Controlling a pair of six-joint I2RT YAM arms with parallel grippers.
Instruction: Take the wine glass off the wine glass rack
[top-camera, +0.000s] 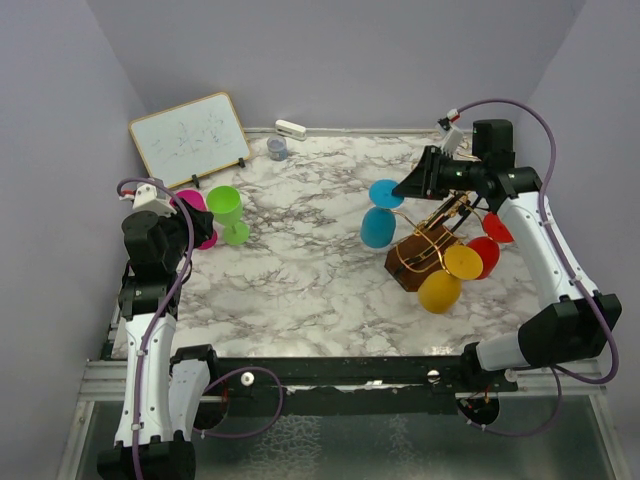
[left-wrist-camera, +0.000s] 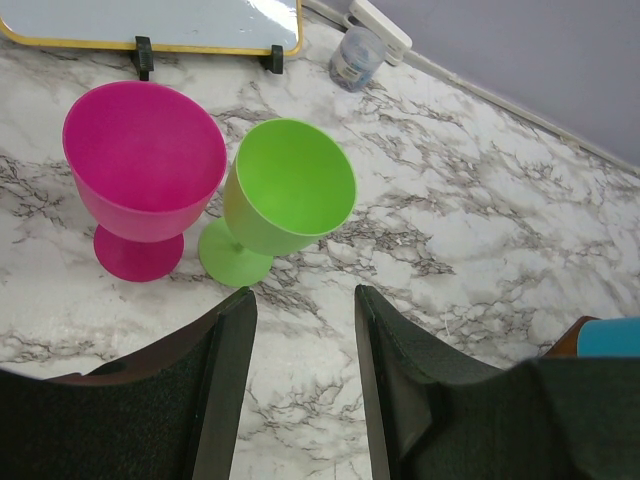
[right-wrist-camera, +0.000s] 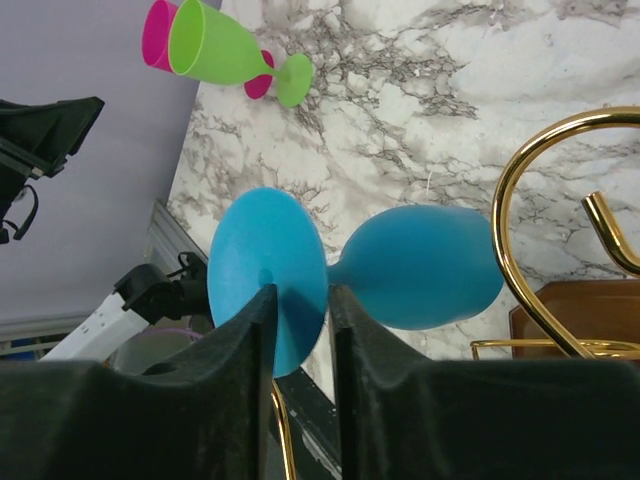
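A blue wine glass (right-wrist-camera: 420, 265) hangs sideways from a gold wire arm (right-wrist-camera: 510, 200) of the wine glass rack (top-camera: 425, 258), at its left side. My right gripper (right-wrist-camera: 302, 300) reaches in from the back right, and its fingers stand narrowly either side of the glass's round foot (top-camera: 386, 193). The foot slants across the gap and the jaws are still a little apart, and this gripper is closing. My left gripper (left-wrist-camera: 305, 300) hovers open over bare marble, just short of a pink glass (left-wrist-camera: 145, 160) and a green glass (left-wrist-camera: 290, 185) that stand upright.
A yellow glass (top-camera: 440, 290) and a red glass (top-camera: 487, 255) hang on the rack's near and right sides. A whiteboard (top-camera: 190, 138) leans at the back left. A small jar (top-camera: 277, 148) and a white object (top-camera: 291, 128) sit by the back wall.
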